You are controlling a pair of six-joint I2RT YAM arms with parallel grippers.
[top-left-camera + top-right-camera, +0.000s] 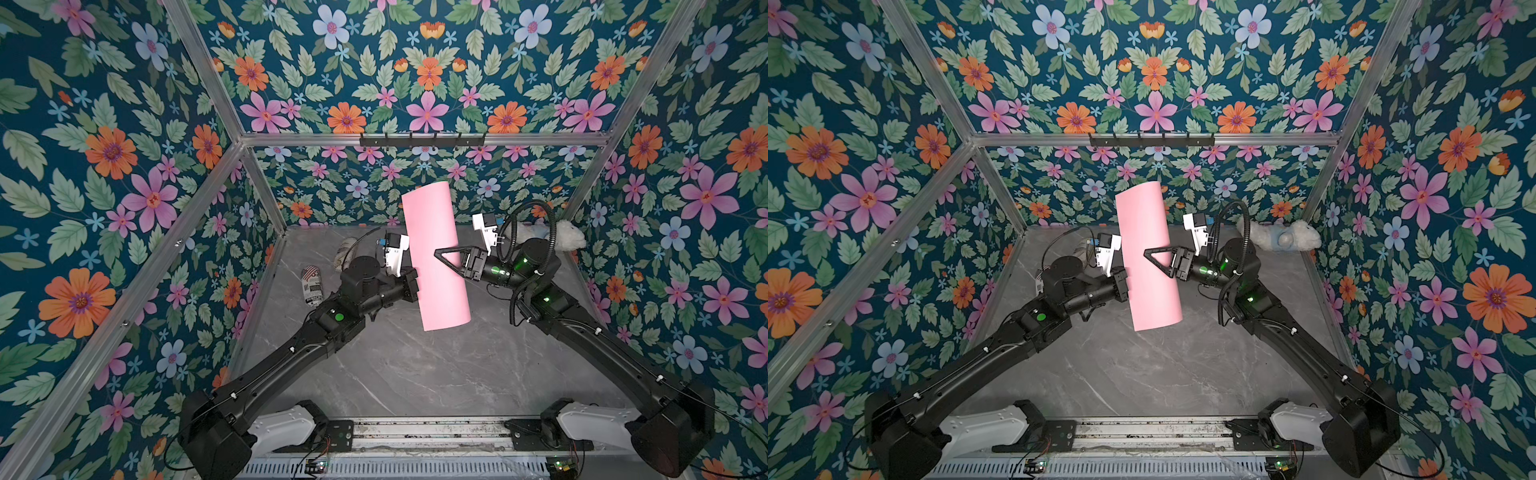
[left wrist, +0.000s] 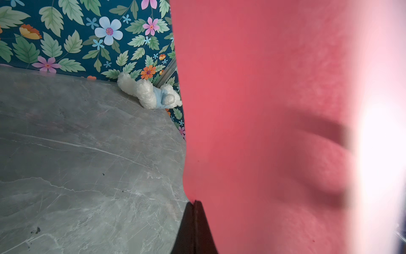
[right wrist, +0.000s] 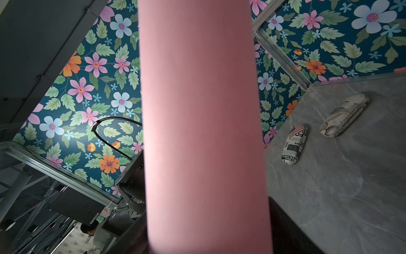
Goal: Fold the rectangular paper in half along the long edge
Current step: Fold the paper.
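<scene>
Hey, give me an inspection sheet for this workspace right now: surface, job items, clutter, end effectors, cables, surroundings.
Surface: grey marble-look tabletop, few dark specks.
Job's things: rectangular paper held off the tabletop, bowed, no crease seen.
Clutter: flag-and-newsprint case and paler case far left; white plush toy far right corner.
End effectors: left end effector shut on the paper's edge; right end effector jaws apart, one finger across the paper.
Cables: black corrugated hose loops over the right arm.
Surroundings: floral wall panels, aluminium frame, black hook rail.
</scene>
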